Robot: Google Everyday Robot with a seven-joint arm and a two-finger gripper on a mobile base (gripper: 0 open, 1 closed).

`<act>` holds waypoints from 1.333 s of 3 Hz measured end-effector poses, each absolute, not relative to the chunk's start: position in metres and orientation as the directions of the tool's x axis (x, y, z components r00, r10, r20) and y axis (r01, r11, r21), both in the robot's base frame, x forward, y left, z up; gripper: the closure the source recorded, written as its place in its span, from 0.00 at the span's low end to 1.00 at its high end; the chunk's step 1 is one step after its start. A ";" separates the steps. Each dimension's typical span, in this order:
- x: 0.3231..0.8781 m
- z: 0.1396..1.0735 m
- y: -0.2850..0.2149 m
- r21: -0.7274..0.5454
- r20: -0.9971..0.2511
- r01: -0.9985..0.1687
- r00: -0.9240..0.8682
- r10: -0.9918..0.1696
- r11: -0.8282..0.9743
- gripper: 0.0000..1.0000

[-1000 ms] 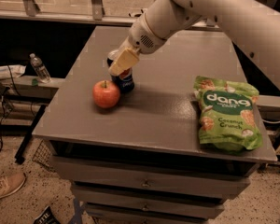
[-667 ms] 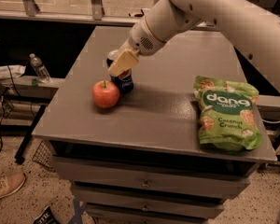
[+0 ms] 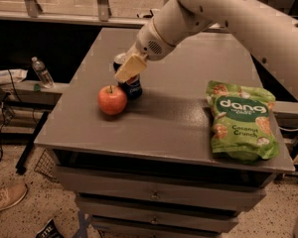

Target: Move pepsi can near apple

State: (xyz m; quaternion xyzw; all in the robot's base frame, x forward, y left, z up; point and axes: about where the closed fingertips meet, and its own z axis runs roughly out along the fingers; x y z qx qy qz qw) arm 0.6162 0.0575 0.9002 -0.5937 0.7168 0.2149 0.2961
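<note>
**Gripper at the can, apple close on its near-left**

Gripper point(image 3: 127, 69) hangs low over the grey metal table point(image 3: 179, 128), right against the upper half of the small dark navy-blue pepsi can with a silver top point(image 3: 134, 87). I cannot tell whether it is clamping the can or has let go.

The can stands upright on the table directly under and behind the gripper, with its long axis vertical. The round red-orange apple with a short stem point(image 3: 112, 99) lies just below and left of the gripper, beside the can. It may be touching the can, but that is unclear.

The placement looks essentially made. Any retreat should probably go straight up along the can's axis, away from the apple. The green crinkly snack bag point(image 3: 241, 120) lies well off to the gripper's right.
</note>
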 end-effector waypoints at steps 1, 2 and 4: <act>0.616 0.899 0.059 -0.042 -0.679 -0.979 -0.119 -0.725 0.200 0.36; 0.615 0.898 0.061 -0.040 -0.678 -0.980 -0.117 -0.725 0.196 0.12; 0.614 0.899 0.055 -0.045 -0.681 -0.976 -0.124 -0.721 0.211 0.00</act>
